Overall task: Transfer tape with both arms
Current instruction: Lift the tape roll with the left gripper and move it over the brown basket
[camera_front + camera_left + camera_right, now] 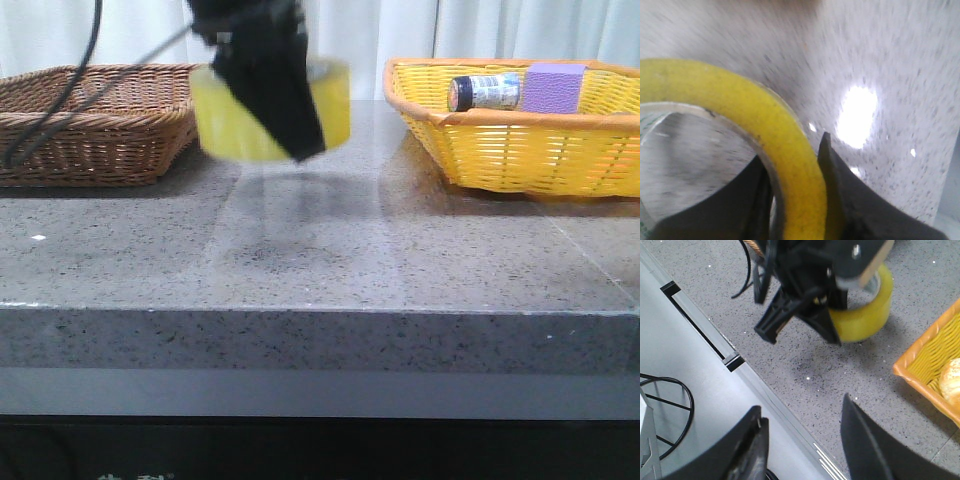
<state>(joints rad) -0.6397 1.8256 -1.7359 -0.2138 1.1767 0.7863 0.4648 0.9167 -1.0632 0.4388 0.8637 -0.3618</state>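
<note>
Carrying is the step now: the black left gripper (268, 95) clamps the wall of the wide translucent yellow tape roll (235, 125), held above the grey stone table (320, 250). The black right gripper (800, 440) hangs open nearby, empty; next the left one probably must release the roll over the brown basket.

Black left tool (270, 90), black cable (60, 95), tapered black fingers (862, 440)

Front view: low, level with the surface (320, 260), facing forward toward the baskets and curtain.
Left wrist view: very close, looking down on the tape (765, 130) rim and the surface.
Right wrist view: high, looking down from farther off.
Shared: tape and left gripper (805, 325) appear in the front and right wrist views.
</note>
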